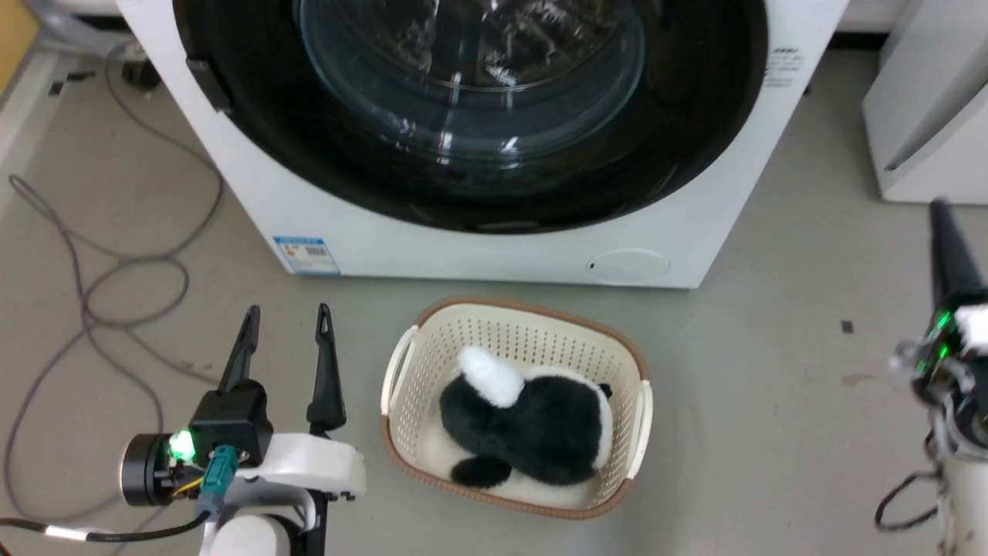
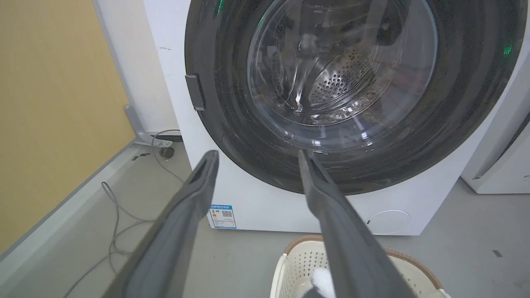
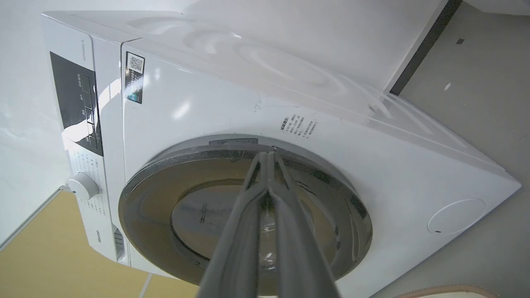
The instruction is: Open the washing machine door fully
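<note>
The basket (image 1: pixel 525 309) on the floor holds a black-and-white plush toy (image 1: pixel 532 432). Just beyond it stands the washing machine (image 1: pixel 494 251), its door (image 1: pixel 471 181) shut flush. Left hand (image 1: pixel 289 309): fingers spread, left of the basket, pointing at the machine. Right hand (image 1: pixel 940 212): fingers pressed together, well to the right.

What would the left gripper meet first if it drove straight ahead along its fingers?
Most likely the washing machine door: in the left wrist view the open left gripper points at the door's lower black rim, with nothing in between. How far off it is remains unclear.
</note>
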Tool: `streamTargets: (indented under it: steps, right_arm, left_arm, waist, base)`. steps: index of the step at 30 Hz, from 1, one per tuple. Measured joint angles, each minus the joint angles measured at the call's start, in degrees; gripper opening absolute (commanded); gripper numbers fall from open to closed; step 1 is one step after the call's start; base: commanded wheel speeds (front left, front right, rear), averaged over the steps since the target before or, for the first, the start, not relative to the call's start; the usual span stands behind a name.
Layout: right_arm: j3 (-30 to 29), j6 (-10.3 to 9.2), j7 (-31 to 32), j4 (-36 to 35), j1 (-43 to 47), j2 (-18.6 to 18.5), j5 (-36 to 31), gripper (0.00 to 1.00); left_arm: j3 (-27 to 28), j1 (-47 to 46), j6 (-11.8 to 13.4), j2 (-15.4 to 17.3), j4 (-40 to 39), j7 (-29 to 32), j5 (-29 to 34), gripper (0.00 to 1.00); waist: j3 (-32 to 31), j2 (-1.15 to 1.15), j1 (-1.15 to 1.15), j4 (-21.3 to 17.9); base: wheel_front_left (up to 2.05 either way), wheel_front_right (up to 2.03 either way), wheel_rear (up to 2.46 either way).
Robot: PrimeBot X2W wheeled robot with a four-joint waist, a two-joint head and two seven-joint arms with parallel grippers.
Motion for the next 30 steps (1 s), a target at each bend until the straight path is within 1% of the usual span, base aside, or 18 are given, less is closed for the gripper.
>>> streamTargets:
  steps: [2, 3, 14, 19, 24, 30]
  right_arm:
    - [-0.1, 0.00, 0.0, 1.7, -2.5, -1.1, 1.5, 0.00]
    - [0.0, 0.00, 0.1, 4.0, -6.4, -2.5, 3.3, 0.00]
    - [2.5, 0.00, 0.5, 12.2, -20.6, -6.2, 8.2, 0.00]
    - [4.8, 0.00, 1.4, 16.2, -26.3, -8.1, 9.2, 0.00]
    - [8.4, 0.00, 2.8, 20.8, -32.4, -9.7, 10.3, 0.00]
    - [11.7, 0.00, 3.7, 25.7, -37.4, -11.3, 11.4, 0.00]
  left_arm:
    - [-0.2, -0.6, 0.2, 0.0, 0.0, -0.4, -0.2, 1.00]
    - [-0.3, -1.4, 0.7, 0.0, -0.2, -0.7, -0.2, 1.00]
    - [-1.6, -3.9, 2.0, 0.0, -0.5, -1.9, -1.2, 1.00]
    - [-2.3, -5.0, 2.7, 0.0, -0.5, -2.4, -1.7, 1.00]
    - [-2.7, -5.7, 3.2, 0.0, -0.5, -3.4, -2.1, 1.00]
    - [-3.4, -6.5, 4.0, 0.0, -0.3, -4.0, -2.3, 1.00]
  waist:
    - [1.0, 0.00, 0.00, 0.4]
    - [2.5, 0.00, 0.00, 1.1]
    - [7.3, 0.00, 0.00, 3.8]
    - [9.1, 0.00, 0.00, 5.1]
    - [10.6, 0.00, 0.00, 6.4]
    - [11.5, 0.00, 0.00, 7.3]
  base:
    - [0.00, 0.00, 0.00]
    - [0.00, 0.00, 0.00]
    - [0.00, 0.00, 0.00]
    - [0.00, 0.00, 0.00]
    - [0.00, 0.00, 0.00]
    - [0.00, 0.00, 0.00]
